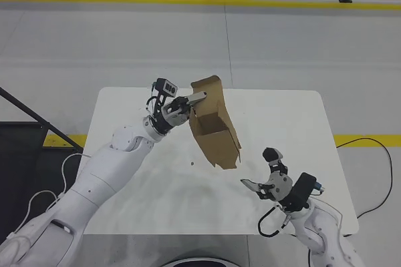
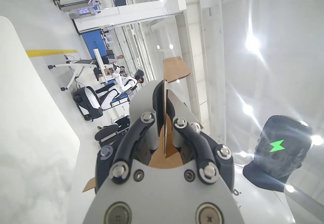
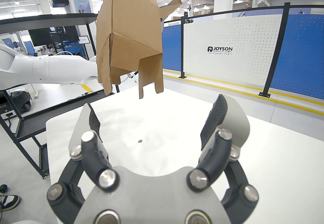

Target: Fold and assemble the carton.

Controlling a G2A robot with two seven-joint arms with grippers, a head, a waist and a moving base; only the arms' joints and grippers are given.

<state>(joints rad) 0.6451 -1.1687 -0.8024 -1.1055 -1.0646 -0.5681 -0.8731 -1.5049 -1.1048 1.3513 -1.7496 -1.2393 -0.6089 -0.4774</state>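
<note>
I see the white tabletop under the carton, which hangs lifted off it. The carton is half-formed, and my right wrist view shows its lower flaps dangling loose. My left hand is at one side of the carton, clamped on a cardboard wall; the left wrist view shows that panel edge-on in its grip. My right hand is near the carton's other side, spread wide, holding nothing. A dark speck lies on the tabletop to the left of the carton's lower end
</note>
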